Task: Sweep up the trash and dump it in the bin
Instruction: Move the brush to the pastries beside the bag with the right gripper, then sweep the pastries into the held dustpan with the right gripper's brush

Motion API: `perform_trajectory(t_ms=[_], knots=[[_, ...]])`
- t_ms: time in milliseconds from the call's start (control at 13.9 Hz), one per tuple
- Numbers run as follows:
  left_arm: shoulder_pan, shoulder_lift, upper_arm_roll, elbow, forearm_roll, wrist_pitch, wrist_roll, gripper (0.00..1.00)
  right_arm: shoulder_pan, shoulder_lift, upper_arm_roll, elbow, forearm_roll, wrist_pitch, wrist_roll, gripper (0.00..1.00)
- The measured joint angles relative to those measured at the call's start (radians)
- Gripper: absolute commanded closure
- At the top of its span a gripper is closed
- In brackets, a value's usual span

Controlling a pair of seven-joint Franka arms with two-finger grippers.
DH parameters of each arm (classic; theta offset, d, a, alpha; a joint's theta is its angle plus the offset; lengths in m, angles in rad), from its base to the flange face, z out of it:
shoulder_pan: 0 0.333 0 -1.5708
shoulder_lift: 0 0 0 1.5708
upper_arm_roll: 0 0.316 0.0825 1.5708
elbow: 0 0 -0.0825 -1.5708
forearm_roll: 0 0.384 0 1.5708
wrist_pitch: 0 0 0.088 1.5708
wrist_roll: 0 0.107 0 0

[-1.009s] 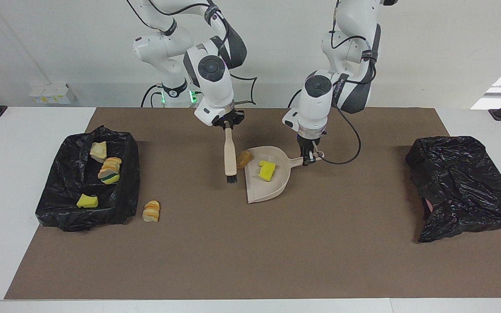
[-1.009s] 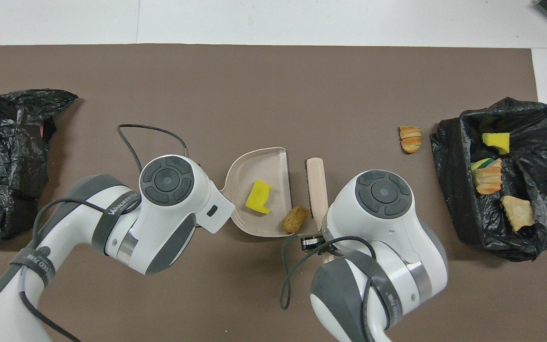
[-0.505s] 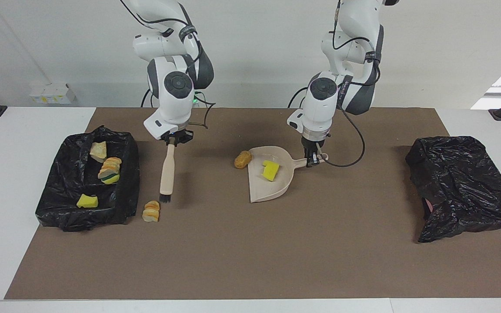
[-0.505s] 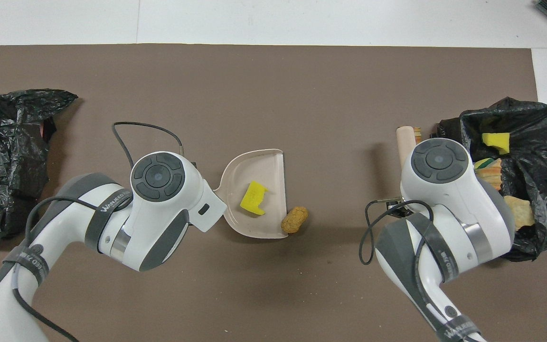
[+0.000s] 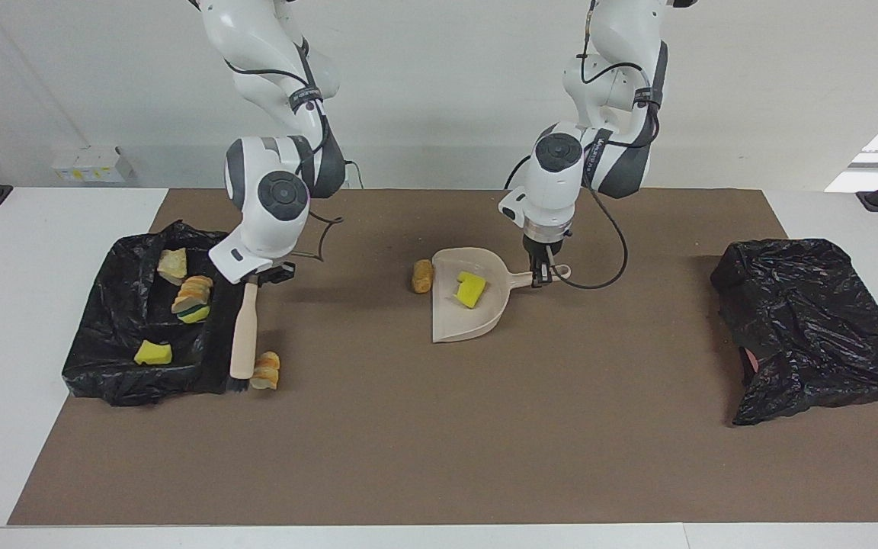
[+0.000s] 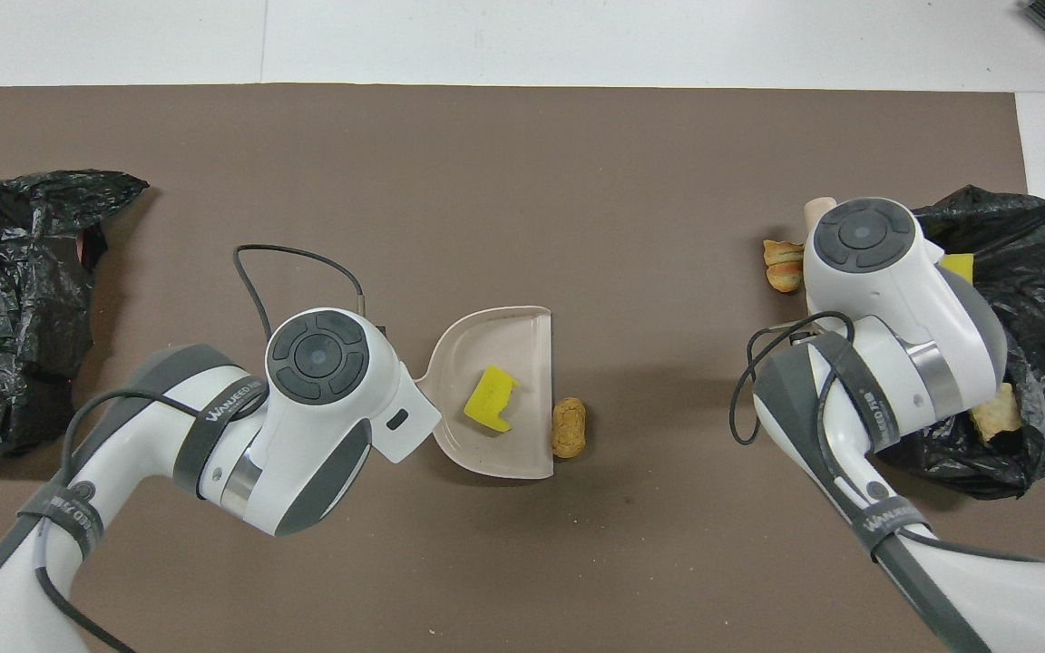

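Observation:
My right gripper [image 5: 256, 276] is shut on the beige brush [image 5: 243, 335]. Its bristles touch the mat between the black bin [image 5: 104, 343] and a tan-orange striped piece [image 5: 265, 370]. My left gripper [image 5: 542, 276] is shut on the handle of the beige dustpan [image 5: 454, 332], which rests on the mat mid-table. A yellow sponge chunk [image 5: 470, 290] lies in the pan. A brown nugget [image 5: 422, 276] lies on the mat at the pan's open edge. The bin holds a pale lump [image 5: 172, 263], a striped piece [image 5: 193, 293] and a yellow chunk [image 5: 153, 352]. In the overhead view both grippers are hidden under the arms.
A second crumpled black bag [image 5: 805, 328] lies at the left arm's end of the table. The brown mat [image 5: 439, 442] covers the table. A cable loops from the left wrist beside the pan's handle [image 5: 599, 282].
My right arm has carried the brush from beside the dustpan to the striped piece next to the bin. The dustpan has turned slightly; the nugget has rolled a little at its edge.

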Motion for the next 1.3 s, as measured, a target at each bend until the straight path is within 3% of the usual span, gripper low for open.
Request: perform_trajectory(t_ms=[288,577,937,1298], knots=[[0.000,-0.005,0.000,-0.005,0.000,0.001,0.000,1.00,-0.007,0.054,0.004,0.004,0.016,-0.008,-0.017,1.00],[0.000,-0.005,0.000,-0.006,0.000,0.001,0.000,1.00,0.025,0.043,0.030,-0.001,0.186,-0.053,-0.074,1.00],[0.001,-0.005,0.002,-0.006,0.000,0.001,0.001,1.00,0.224,-0.019,0.040,-0.061,0.414,-0.090,-0.059,1.00],[0.002,-0.005,0.002,-0.008,0.000,0.001,0.002,1.00,0.397,-0.086,0.043,-0.123,0.672,-0.064,0.094,1.00]])
